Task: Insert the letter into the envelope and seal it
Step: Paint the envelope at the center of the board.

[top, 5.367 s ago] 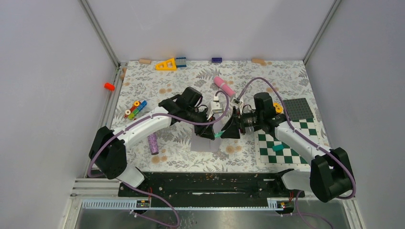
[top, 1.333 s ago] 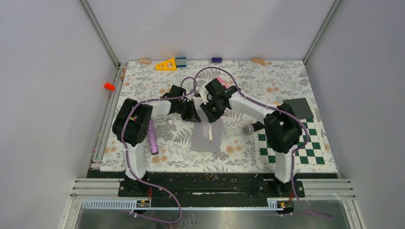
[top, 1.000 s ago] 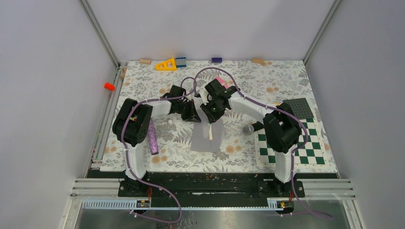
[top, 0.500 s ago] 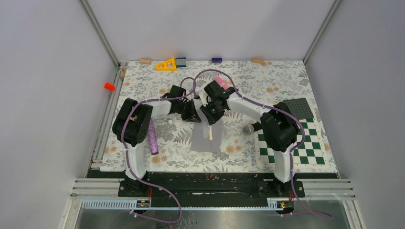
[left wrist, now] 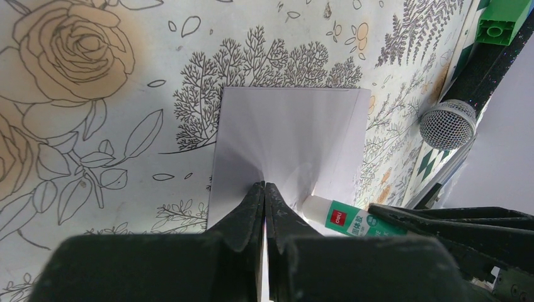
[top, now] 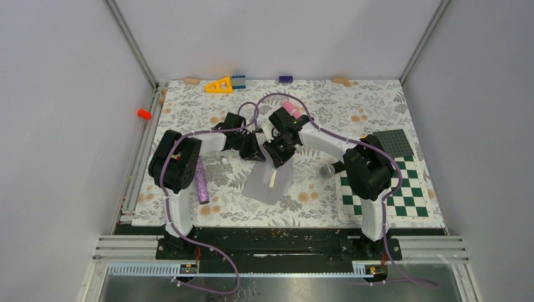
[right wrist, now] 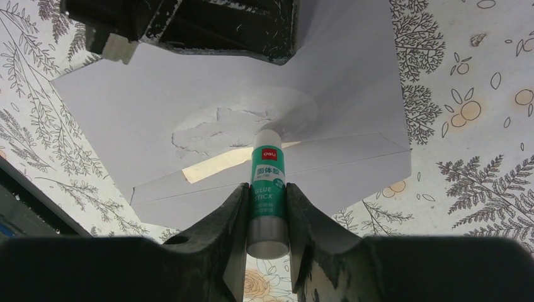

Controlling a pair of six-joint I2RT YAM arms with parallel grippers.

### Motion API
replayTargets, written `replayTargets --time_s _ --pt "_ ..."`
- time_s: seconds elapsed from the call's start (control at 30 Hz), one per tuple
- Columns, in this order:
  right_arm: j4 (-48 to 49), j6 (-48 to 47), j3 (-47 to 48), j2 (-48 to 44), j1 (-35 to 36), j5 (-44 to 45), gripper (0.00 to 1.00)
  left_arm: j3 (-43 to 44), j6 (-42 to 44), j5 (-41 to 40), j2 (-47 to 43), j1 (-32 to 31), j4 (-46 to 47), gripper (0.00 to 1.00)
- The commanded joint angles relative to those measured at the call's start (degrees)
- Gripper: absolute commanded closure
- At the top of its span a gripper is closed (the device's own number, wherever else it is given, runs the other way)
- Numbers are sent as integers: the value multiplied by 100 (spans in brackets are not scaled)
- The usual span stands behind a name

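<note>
Floral table [top: 378,100] bears envelope [top: 258,187], checkerboard mat [top: 409,198], microphone [top: 326,170], purple tube [top: 201,185].

left arm [top: 208,142] rises from its base, elbow bent, forearm reaching right toward mid-table. right arm [top: 327,139] mirrors it, forearm sweeping left. both wrists angle down, heads close side by side. left gripper [left wrist: 264,186] has its jaws pressed flat together, resting on the envelope [left wrist: 289,132]. right gripper [right wrist: 266,187] is narrowed, clamped on the glue stick [right wrist: 268,160].
</note>
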Motion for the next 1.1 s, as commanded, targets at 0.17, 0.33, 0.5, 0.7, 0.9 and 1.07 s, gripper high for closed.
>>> replayTargets --time_s 0.17,0.33,0.5,0.7,0.9,1.07 --pt "-243 26 240 83 114 26 100 -101 222 -165 -441 7 256 86" --pt "-242 7 245 -25 114 -33 100 -348 186 280 -918 171 774 67" --pt "-227 -44 244 -295 101 19 100 -538 -3 1083 -1193 382 1433 65" --pt "-189 -11 259 -614 39 -126 100 -422 624 1321 -1060 407 511 94" --pt "-103 136 315 -727 37 -310 100 -572 1027 1433 -828 332 -19 100" --pt "-95 184 348 -512 33 -349 100 -586 1211 1258 -731 245 -381 100"
